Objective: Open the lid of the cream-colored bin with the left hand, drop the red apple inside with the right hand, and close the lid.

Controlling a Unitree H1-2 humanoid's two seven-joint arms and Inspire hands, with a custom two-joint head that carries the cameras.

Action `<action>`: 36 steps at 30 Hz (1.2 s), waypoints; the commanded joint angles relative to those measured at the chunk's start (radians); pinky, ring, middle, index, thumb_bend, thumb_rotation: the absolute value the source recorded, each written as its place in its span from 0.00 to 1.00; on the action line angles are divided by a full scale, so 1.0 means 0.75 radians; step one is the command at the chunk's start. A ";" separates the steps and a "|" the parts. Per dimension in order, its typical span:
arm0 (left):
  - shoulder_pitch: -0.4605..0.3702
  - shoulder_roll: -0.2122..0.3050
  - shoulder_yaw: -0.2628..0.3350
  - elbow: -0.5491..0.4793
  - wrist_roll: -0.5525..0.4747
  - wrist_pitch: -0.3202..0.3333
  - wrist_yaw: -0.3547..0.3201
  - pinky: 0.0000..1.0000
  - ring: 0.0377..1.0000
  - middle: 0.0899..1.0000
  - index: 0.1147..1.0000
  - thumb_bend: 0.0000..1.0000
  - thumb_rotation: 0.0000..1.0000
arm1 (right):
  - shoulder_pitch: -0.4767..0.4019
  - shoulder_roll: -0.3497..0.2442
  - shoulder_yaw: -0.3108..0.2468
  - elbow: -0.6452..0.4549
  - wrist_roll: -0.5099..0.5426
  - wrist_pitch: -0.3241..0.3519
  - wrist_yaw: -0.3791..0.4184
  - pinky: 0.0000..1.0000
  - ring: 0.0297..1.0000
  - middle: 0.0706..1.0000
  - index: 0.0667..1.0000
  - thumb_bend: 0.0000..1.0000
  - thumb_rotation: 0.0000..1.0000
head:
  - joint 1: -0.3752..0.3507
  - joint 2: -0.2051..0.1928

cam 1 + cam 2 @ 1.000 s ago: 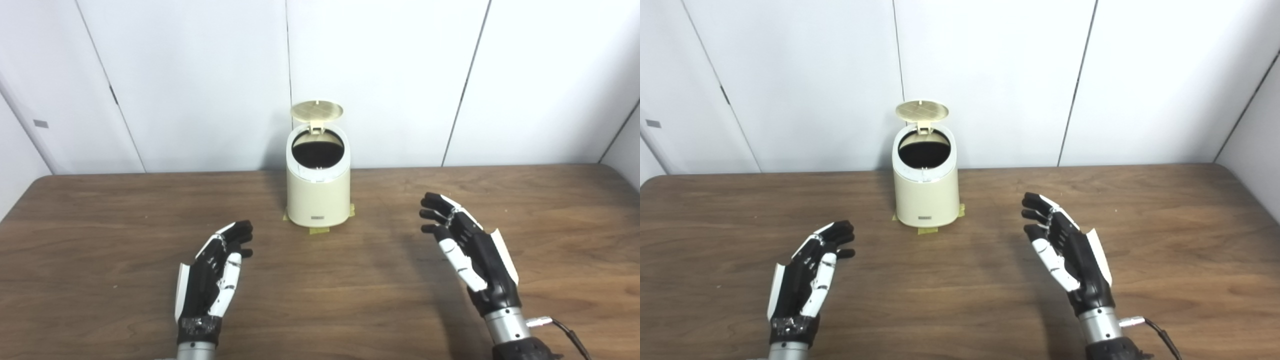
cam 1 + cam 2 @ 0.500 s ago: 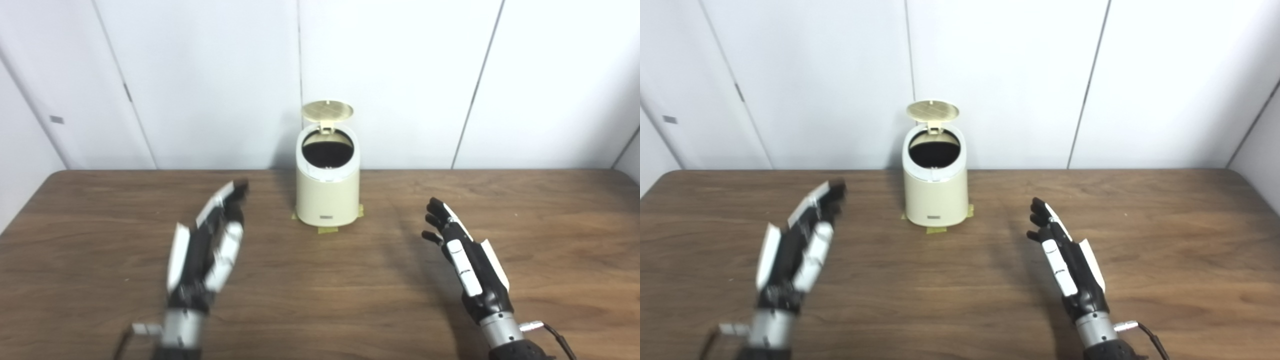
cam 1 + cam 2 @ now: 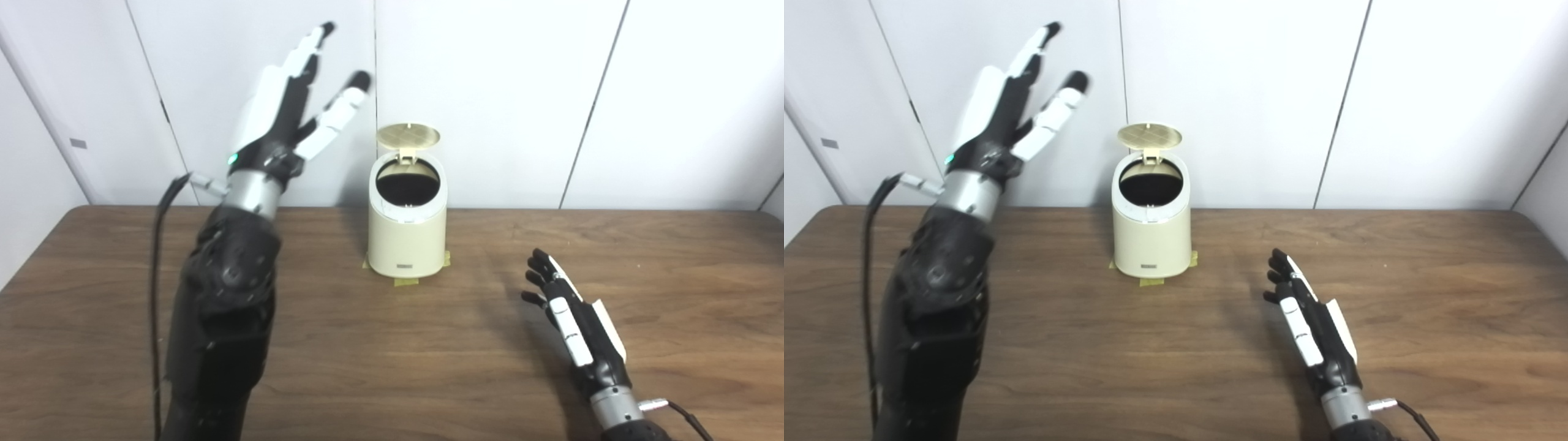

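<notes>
My left hand (image 3: 278,116) is raised high to the left of the bin (image 3: 407,236), above the level of its top, fingers spread and stretched up toward the wall, thumb apart, holding nothing and touching nothing; from that hand the lid (image 3: 408,135) lies to the right and a little lower, and it is the nearer of my two hands to it; the lid stands tipped up on its hinge at the back of the bin, its flat face toward me, the dark round mouth (image 3: 407,184) open below it; the bin itself is upright at the far middle of the table (image 3: 392,343), with bits of yellowish tape at its foot; I see no apple anywhere on the table, and I cannot see into the bin, so I cannot tell whether it is inside; if it is, what remains, I judge, is to bring the left hand right and down behind the lid and tip it forward; my right hand (image 3: 572,324) lies low over the table, to the right of the bin and nearer me, well apart from it, fingers loosely apart and empty.
</notes>
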 commanded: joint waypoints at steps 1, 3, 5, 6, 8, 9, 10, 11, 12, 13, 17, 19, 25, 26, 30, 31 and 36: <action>-0.126 0.007 -0.037 0.007 0.086 0.000 -0.016 1.00 1.00 1.00 1.00 0.71 1.00 | -0.047 0.002 -0.014 -0.014 0.002 -0.035 0.002 0.81 0.91 0.92 0.92 0.24 0.93 | 0.003 -0.005; -0.174 0.007 -0.078 0.026 0.147 0.000 -0.046 1.00 1.00 1.00 1.00 0.74 0.98 | -0.047 0.003 -0.018 -0.010 0.008 -0.037 0.003 0.81 0.90 0.92 0.92 0.24 0.93 | 0.002 -0.005; -0.212 -0.003 -0.107 0.044 0.217 0.000 -0.092 1.00 1.00 1.00 1.00 0.76 0.98 | -0.049 0.007 -0.021 -0.012 0.012 -0.022 0.003 0.81 0.91 0.92 0.92 0.23 0.92 | 0.001 -0.005; -0.226 -0.006 -0.120 0.050 0.246 0.000 -0.113 1.00 1.00 1.00 1.00 0.76 0.98 | -0.050 0.008 -0.022 -0.011 0.014 -0.020 0.004 0.81 0.91 0.92 0.92 0.23 0.92 | 0.002 -0.009; -0.249 -0.007 -0.154 0.062 0.310 0.000 -0.152 1.00 1.00 1.00 1.00 0.78 0.98 | -0.052 0.008 -0.021 -0.010 0.010 -0.021 0.005 0.81 0.91 0.93 0.93 0.23 0.91 | 0.004 -0.012; -0.260 -0.008 -0.173 0.068 0.351 -0.001 -0.178 1.00 1.00 1.00 1.00 0.78 0.98 | -0.056 0.007 -0.021 -0.002 0.009 -0.028 0.005 0.81 0.91 0.93 0.93 0.24 0.91 | 0.006 -0.015; -0.268 -0.010 -0.189 0.071 0.385 -0.001 -0.203 1.00 1.00 1.00 1.00 0.80 0.98 | -0.059 0.007 -0.021 0.004 0.009 -0.033 0.006 0.81 0.91 0.93 0.92 0.24 0.91 | 0.006 -0.015; -0.273 -0.011 -0.204 0.075 0.414 -0.001 -0.229 1.00 1.00 1.00 1.00 0.82 0.98 | -0.062 0.007 -0.022 0.010 0.009 -0.034 0.005 0.81 0.91 0.92 0.92 0.24 0.91 | 0.007 -0.018; -0.277 -0.010 -0.222 0.086 0.444 -0.002 -0.252 1.00 1.00 1.00 1.00 0.85 0.98 | -0.065 0.008 -0.021 0.016 0.008 -0.038 0.005 0.81 0.91 0.92 0.92 0.24 0.90 | 0.007 -0.023; -0.280 -0.007 -0.238 0.096 0.468 -0.002 -0.268 1.00 1.00 1.00 1.00 0.87 0.99 | -0.066 0.009 -0.021 0.017 0.006 -0.037 0.004 0.81 0.90 0.92 0.91 0.24 0.90 | 0.007 -0.023; -0.266 0.004 -0.299 0.172 0.518 -0.020 -0.275 1.00 1.00 1.00 1.00 0.93 0.99 | -0.069 0.011 -0.017 0.035 0.001 -0.050 0.006 0.80 0.90 0.91 0.91 0.23 0.89 | 0.028 -0.055; -0.254 0.008 -0.322 0.204 0.532 -0.032 -0.269 1.00 1.00 1.00 1.00 0.93 0.99 | -0.069 0.012 -0.019 0.050 0.009 -0.064 0.009 0.81 0.91 0.91 0.91 0.24 0.89 | 0.031 -0.061; -0.214 -0.001 -0.361 0.262 0.544 -0.038 -0.228 1.00 1.00 1.00 0.98 0.94 0.98 | -0.059 0.013 -0.019 0.015 0.017 -0.010 0.018 0.83 0.91 0.91 0.92 0.23 0.84 | 0.024 -0.053; -0.210 0.001 -0.364 0.268 0.546 -0.038 -0.227 1.00 1.00 1.00 0.98 0.94 0.99 | -0.056 0.015 -0.019 0.007 0.016 -0.002 0.017 0.82 0.91 0.91 0.92 0.22 0.84 | 0.024 -0.054; -0.195 0.007 -0.376 0.295 0.555 -0.037 -0.216 1.00 1.00 1.00 0.99 0.95 1.00 | -0.053 0.017 -0.019 0.006 0.005 -0.002 0.013 0.81 0.91 0.91 0.92 0.22 0.82 | 0.024 -0.058; -0.193 0.008 -0.377 0.300 0.556 -0.037 -0.213 1.00 1.00 1.00 1.00 0.95 1.00 | -0.052 0.017 -0.019 0.011 0.001 -0.009 0.010 0.81 0.90 0.90 0.91 0.23 0.82 | 0.024 -0.059; -0.188 0.019 -0.378 0.316 0.554 -0.041 -0.207 1.00 1.00 1.00 1.00 0.97 1.00 | -0.048 0.021 -0.018 0.008 -0.005 -0.007 0.011 0.80 0.90 0.90 0.90 0.23 0.80 | 0.021 -0.053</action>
